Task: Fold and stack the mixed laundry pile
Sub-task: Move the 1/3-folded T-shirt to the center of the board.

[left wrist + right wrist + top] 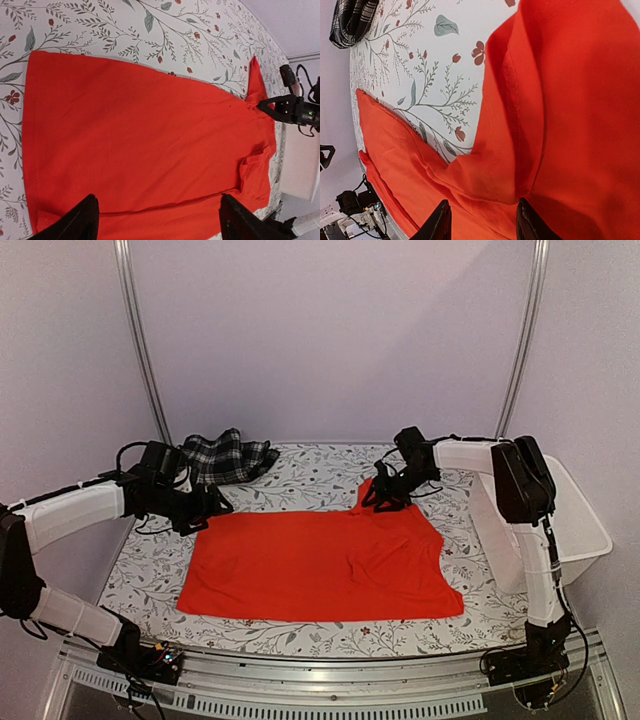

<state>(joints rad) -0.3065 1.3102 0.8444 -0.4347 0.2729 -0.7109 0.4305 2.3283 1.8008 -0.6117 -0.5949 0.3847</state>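
Right gripper [481,221] straddles a raised fold at the far right corner of the shirt [320,565]; pinching or not, cannot tell. Shirt lies spread across the middle of the table [310,472]. Left gripper [210,508], jaws wide, hovers at its far left corner. Plaid [228,458] lies crumpled at the table's far left.

Desk is covered w/ a white floral cover [310,468], printed w/ grey-green leaf sprigs & small red blooms. A white plastic basket [585,530] is set at the desk's right edge, just beside the cover. Two metal poles, left pole [140,340] & right pole [521,340], are seen rising from the rear corners. A plain pale wall [330,330] is seen behind. A slotted alu rail [330,685] is fixed along the near edge.
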